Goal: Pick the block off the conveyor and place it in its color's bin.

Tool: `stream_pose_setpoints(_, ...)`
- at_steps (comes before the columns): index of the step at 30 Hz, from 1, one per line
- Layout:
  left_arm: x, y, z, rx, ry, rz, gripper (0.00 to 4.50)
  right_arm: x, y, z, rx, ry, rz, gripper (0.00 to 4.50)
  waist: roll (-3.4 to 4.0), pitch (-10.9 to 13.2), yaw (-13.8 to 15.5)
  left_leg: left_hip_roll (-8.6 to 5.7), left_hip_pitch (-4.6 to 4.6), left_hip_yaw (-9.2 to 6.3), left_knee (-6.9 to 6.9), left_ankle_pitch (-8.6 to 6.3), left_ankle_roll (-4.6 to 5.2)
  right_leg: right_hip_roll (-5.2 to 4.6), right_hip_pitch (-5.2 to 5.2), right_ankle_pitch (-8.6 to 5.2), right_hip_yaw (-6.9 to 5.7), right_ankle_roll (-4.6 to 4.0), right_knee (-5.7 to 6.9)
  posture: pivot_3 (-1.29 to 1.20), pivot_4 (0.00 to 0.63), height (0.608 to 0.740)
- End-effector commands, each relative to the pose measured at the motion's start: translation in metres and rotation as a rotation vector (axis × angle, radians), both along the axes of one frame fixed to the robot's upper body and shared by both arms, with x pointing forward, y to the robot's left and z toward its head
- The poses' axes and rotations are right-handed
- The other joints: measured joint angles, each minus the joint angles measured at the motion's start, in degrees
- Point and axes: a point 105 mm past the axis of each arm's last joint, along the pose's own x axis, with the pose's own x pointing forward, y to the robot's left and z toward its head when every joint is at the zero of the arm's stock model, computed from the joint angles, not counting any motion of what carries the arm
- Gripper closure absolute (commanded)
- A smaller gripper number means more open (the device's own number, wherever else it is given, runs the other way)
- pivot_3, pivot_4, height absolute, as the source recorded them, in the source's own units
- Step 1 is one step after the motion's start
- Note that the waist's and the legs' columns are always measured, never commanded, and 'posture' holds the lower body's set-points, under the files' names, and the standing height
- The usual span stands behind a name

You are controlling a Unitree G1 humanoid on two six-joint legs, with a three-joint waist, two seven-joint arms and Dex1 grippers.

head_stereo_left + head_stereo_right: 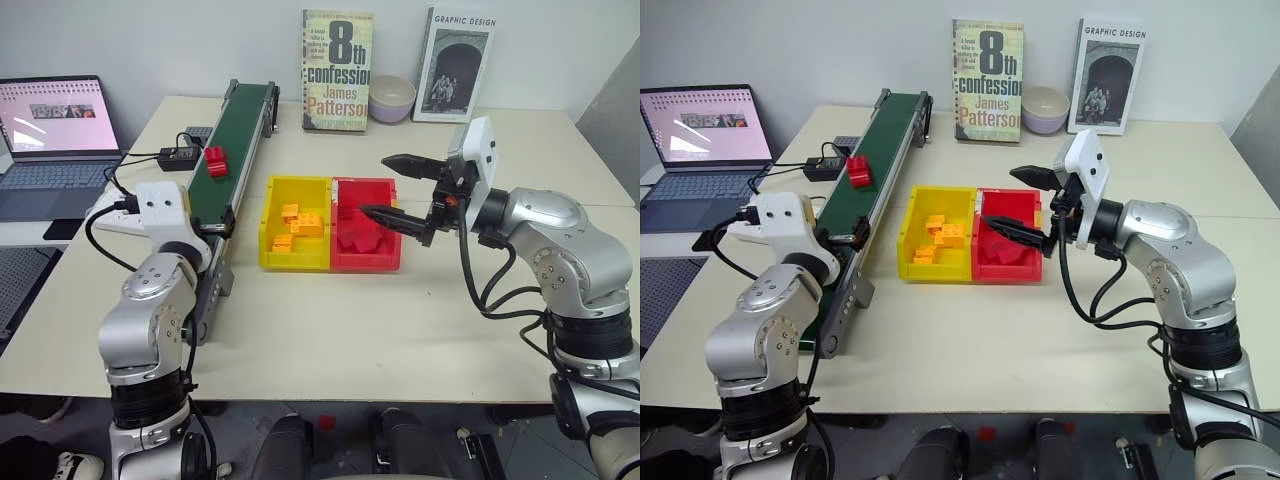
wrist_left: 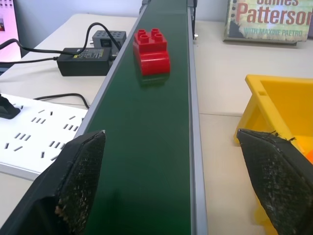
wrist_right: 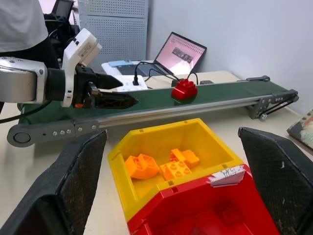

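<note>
My left gripper (image 2: 171, 186), fingers spread wide, sits over the conveyor (image 2: 146, 147), the block (image 2: 151, 51) straight ahead up the belt.

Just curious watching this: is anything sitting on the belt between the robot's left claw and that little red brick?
No. In the left wrist view, only bare green conveyor belt runs from the open left gripper up to the block.
</note>
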Motion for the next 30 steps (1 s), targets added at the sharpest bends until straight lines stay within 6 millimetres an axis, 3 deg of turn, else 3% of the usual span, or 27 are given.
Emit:
stream_pose_setpoints(1,0.001,0.002,0.012,0.015,-0.053,0.024,0.03,-0.015,0.005,0.012,0.004,-0.042,0.065,0.0,0.0,0.0,0.0,0.0,0.0,0.0,0.0,0.0,0.0,0.0,0.0,0.0,0.0,0.0,0.0,0.0,0.15,0.74)
stream_pose_setpoints(8,0.007,0.005,0.007,0.012,-0.04,0.056,0.03,-0.029,0.006,0.006,-0.039,-0.01,0.129,0.0,0.0,0.0,0.03,0.0,0.0,-0.01,0.01,0.0,0.0,0.0,0.02,0.0,-0.01,0.0,0.0,0.0,0.15,0.74)
stream_pose_setpoints(16,0.019,0.004,-0.002,-0.023,-0.033,0.089,0.03,-0.029,0.005,0.01,-0.035,0.005,0.125,0.0,0.0,0.0,0.08,-0.01,0.0,-0.01,0.01,0.0,0.0,0.0,0.01,0.0,-0.02,0.0,0.0,0.0,0.15,0.74)
stream_pose_setpoints(23,0.014,0.012,-0.008,-0.05,-0.025,0.155,0.03,-0.027,0.003,0.014,-0.032,-0.006,0.109,0.0,0.0,0.0,0.07,0.01,-0.02,-0.03,0.0,0.0,0.0,-0.02,0.0,0.0,-0.02,0.0,-0.01,0.0,0.15,0.74)
stream_pose_setpoints(30,0.0,0.017,-0.005,-0.121,-0.015,0.186,1.66,-0.024,0.002,0.016,-0.026,-0.009,0.105,0.0,0.0,0.0,0.06,0.01,-0.03,-0.03,0.0,0.0,0.0,-0.04,0.0,0.0,-0.02,0.0,-0.01,0.0,0.15,0.74)
